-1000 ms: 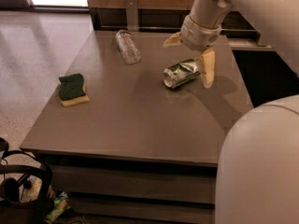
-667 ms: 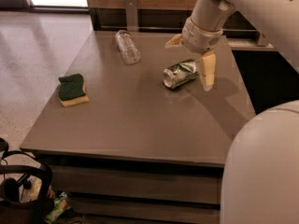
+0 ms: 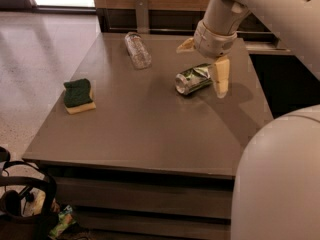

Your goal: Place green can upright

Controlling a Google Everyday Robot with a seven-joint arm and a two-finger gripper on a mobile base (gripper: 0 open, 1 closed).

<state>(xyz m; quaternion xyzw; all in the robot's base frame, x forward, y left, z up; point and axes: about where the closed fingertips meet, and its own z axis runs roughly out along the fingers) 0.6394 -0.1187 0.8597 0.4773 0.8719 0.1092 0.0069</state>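
Observation:
The green can (image 3: 192, 79) lies on its side on the grey table (image 3: 150, 129), right of the middle, with its silver top facing left and front. My gripper (image 3: 204, 61) hangs just above and behind the can. It is open, with one pale finger (image 3: 186, 45) on the far side and the other finger (image 3: 221, 76) at the can's right end. The jaws straddle the can and are not closed on it.
A clear plastic bottle (image 3: 137, 50) lies on its side at the back of the table. A green-and-yellow sponge (image 3: 78, 95) sits near the left edge. My white arm and body (image 3: 280, 179) fill the right foreground. Dark objects (image 3: 25, 194) lie on the floor at the lower left.
My gripper has sunk very slightly toward the can. The can, bottle and sponge have not moved.

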